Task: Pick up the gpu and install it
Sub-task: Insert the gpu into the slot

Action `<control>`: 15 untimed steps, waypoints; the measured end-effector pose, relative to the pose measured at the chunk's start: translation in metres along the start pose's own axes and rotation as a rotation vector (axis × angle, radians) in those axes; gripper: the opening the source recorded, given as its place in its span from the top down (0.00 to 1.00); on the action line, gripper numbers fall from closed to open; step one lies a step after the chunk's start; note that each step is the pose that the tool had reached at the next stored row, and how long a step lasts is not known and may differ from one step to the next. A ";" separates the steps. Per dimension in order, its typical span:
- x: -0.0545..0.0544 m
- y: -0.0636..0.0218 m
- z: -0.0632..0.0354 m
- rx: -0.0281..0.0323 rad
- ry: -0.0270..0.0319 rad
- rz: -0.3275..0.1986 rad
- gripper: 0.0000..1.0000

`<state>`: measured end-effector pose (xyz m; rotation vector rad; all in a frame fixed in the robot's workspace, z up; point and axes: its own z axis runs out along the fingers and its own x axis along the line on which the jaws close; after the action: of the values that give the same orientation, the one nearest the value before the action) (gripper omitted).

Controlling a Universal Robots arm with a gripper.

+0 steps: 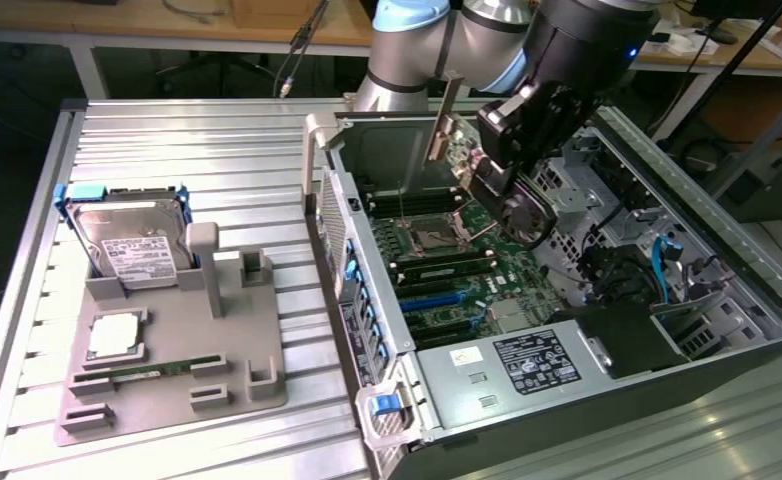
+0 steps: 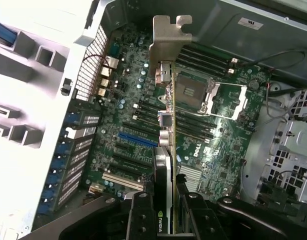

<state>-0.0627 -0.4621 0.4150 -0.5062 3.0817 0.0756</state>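
Observation:
My gripper [image 2: 166, 220] is shut on the gpu [image 2: 166, 150], a thin green card seen edge-on, with its silver end bracket [image 2: 169, 40] pointing away from the fingers [image 2: 141, 217]. In the exterior view the gpu [image 1: 453, 150] hangs upright in the gripper [image 1: 487, 165], above the open computer case [image 1: 364, 330] and over the back part of the motherboard [image 1: 445, 270]. It is clear of the board. The blue expansion slot [image 2: 138, 139] lies below and to one side of the card; in the exterior view that slot [image 1: 431, 298] is nearer the camera than the gpu.
A grey holder [image 1: 164, 360] on the slatted table at the exterior view's left carries a hard drive [image 1: 131, 245], a processor [image 1: 114, 335] and a RAM stick [image 1: 151, 372]. Inside the case are the power supply [image 1: 525, 365], drive cages and cables [image 1: 658, 270].

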 end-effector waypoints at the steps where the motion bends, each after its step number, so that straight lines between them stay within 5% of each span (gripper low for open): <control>1: 0.000 0.0000 0.0000 -0.0002 0.0002 -0.006 0.73; 15: 0.000 0.0000 0.0000 -0.0024 0.0042 -0.093 0.73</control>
<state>-0.0627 -0.4621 0.4149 -0.6502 3.0568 0.0770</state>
